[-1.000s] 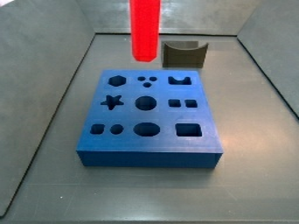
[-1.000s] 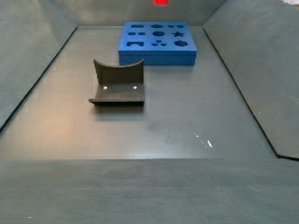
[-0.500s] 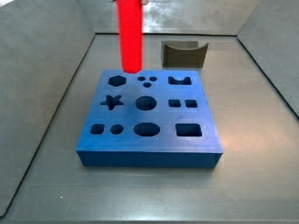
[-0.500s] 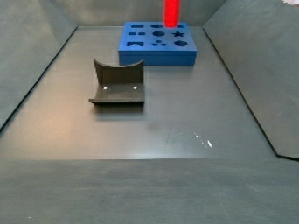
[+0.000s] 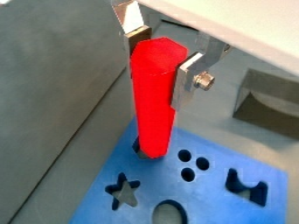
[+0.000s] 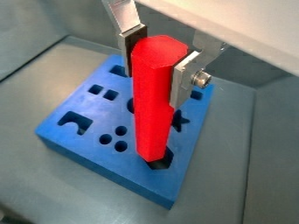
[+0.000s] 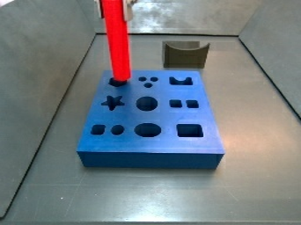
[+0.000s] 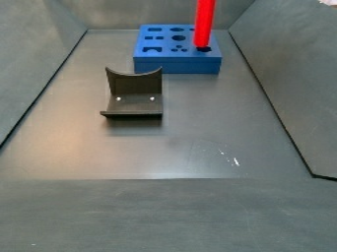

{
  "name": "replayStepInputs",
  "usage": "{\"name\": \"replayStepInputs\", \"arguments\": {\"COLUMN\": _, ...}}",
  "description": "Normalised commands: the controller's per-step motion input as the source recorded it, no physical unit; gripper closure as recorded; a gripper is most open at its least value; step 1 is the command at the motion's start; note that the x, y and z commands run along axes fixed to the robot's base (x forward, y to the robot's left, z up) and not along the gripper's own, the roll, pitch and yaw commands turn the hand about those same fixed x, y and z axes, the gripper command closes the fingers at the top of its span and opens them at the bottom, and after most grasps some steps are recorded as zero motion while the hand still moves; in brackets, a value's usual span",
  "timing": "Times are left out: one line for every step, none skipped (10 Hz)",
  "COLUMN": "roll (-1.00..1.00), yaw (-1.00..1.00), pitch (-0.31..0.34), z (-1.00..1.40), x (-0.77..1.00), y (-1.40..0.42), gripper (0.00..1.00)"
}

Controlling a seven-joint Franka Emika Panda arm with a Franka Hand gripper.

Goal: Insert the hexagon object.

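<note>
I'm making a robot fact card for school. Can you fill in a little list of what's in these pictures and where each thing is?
pincer: at the top of the red rod, shut on it
red rod: upright, lower end at a hole in a corner of the blue block
blue block: flat on the floor, many shaped holes on top
star hole: open, next to the rod's hole
grey curved block: on the floor, apart from the blue block

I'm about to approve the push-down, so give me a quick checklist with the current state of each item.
1. Gripper shut on the red rod: ok.
2. Rod upright: ok in a side view.
3. Rod tip at the corner hole of the blue block: ok.
4. Hexagon faces lined up with the hole: cannot tell.
5. Rod fully seated: not ok, most of it stands above the block.
6. Grey curved block apart from the blue block: ok.
</note>
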Motion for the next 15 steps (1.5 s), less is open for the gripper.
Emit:
{"name": "replayStepInputs", "arguments": {"roll": -0.06, "yaw": -0.46, "pitch": -0.016, "z": -0.1, "x": 0.0, "y": 0.0, "gripper": 1.0}}
{"name": "replayStepInputs", "arguments": {"roll": 0.0, "yaw": -0.21, "pitch": -0.003, "z": -0.11, "x": 0.0, "y": 0.0, "gripper": 1.0}}
{"name": "replayStepInputs", "arguments": {"roll": 0.0, "yaw": -0.13, "pitch": 0.0, "z": -0.18, "x": 0.0, "y": 0.0, "gripper": 1.0}}
{"name": "replayStepInputs", "arguments": {"roll": 0.02, "yaw": -0.04, "pitch": 0.0, "z": -0.15, "x": -0.03, "y": 0.0, "gripper": 1.0}}
{"name": "replayStepInputs", "arguments": {"roll": 0.05, "yaw": -0.05, "pitch": 0.0, "z": -0.16, "x": -0.04, "y": 0.0, "gripper": 1.0}}
{"name": "replayStepInputs", "arguments": {"roll": 0.03, "yaw": -0.06, "pitch": 0.0, "z": -0.18, "x": 0.0, "y": -0.04, "gripper": 1.0}}
{"name": "replayStepInputs", "arguments": {"roll": 0.0, "yaw": -0.05, "pitch": 0.0, "z": -0.25, "x": 0.01, "y": 0.0, "gripper": 1.0}}
{"name": "replayStepInputs", "arguments": {"roll": 0.0, "yaw": -0.09, "pitch": 0.0, "z": -0.2, "x": 0.0, "y": 0.0, "gripper": 1.0}}
{"name": "replayStepInputs", "arguments": {"roll": -0.01, "yaw": -0.07, "pitch": -0.017, "z": -0.18, "x": 0.0, "y": 0.0, "gripper": 1.0}}
{"name": "replayStepInputs", "arguments": {"roll": 0.0, "yaw": -0.05, "pitch": -0.01, "z": -0.27, "x": 0.0, "y": 0.0, "gripper": 1.0}}
{"name": "replayStepInputs", "arguments": {"roll": 0.0, "yaw": -0.06, "pitch": -0.01, "z": -0.27, "x": 0.0, "y": 0.0, "gripper": 1.0}}
{"name": "replayStepInputs", "arguments": {"roll": 0.0, "yaw": -0.1, "pitch": -0.031, "z": -0.25, "x": -0.05, "y": 0.0, "gripper": 1.0}}
{"name": "replayStepInputs", "arguments": {"roll": 0.0, "yaw": -0.12, "pitch": -0.017, "z": -0.24, "x": -0.08, "y": -0.02, "gripper": 1.0}}
{"name": "replayStepInputs", "arguments": {"roll": 0.0, "yaw": -0.12, "pitch": -0.01, "z": -0.23, "x": -0.07, "y": -0.01, "gripper": 1.0}}
{"name": "replayStepInputs", "arguments": {"roll": 0.0, "yaw": -0.12, "pitch": 0.0, "z": -0.23, "x": -0.09, "y": 0.0, "gripper": 1.0}}
